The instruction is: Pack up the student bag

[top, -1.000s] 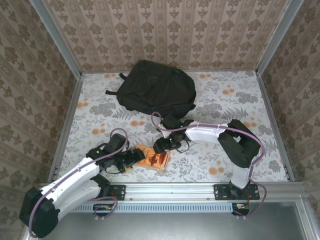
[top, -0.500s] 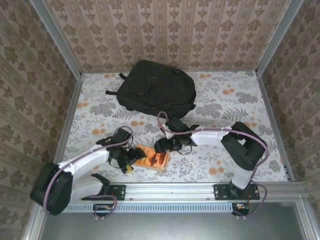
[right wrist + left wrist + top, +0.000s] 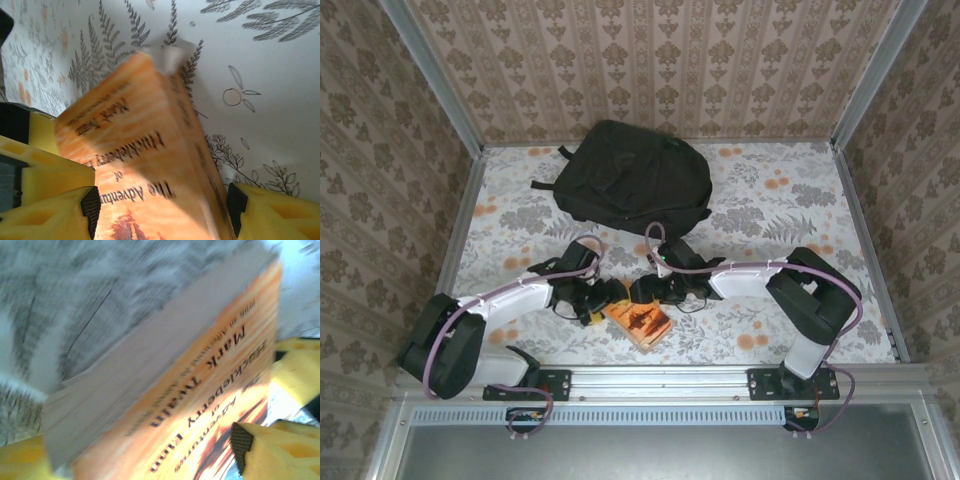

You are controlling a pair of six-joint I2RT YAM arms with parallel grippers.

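Note:
The student bag (image 3: 630, 180), a large black backpack, lies zipped at the back centre of the table. An orange paperback book (image 3: 642, 320) sits near the front between both grippers. My right gripper (image 3: 646, 292) is part open at the book's end; in the right wrist view the book (image 3: 145, 150) is wider than the gap of my right gripper (image 3: 161, 210) and lies under its fingers. My left gripper (image 3: 604, 300) is at the book's left side. In the left wrist view the book (image 3: 200, 390) is tilted, page block showing, between my left gripper's (image 3: 145, 457) open fingers (image 3: 241, 444).
The floral tablecloth (image 3: 770, 200) covers the table. Wallpapered walls and aluminium posts (image 3: 430, 80) close in the left, back and right sides. A metal rail (image 3: 660, 380) runs along the front edge by the arm bases.
My left arm has swung right and brought its gripper up to the book. The book has turned, its near end swinging toward the front rail. My right gripper has stayed on the book.

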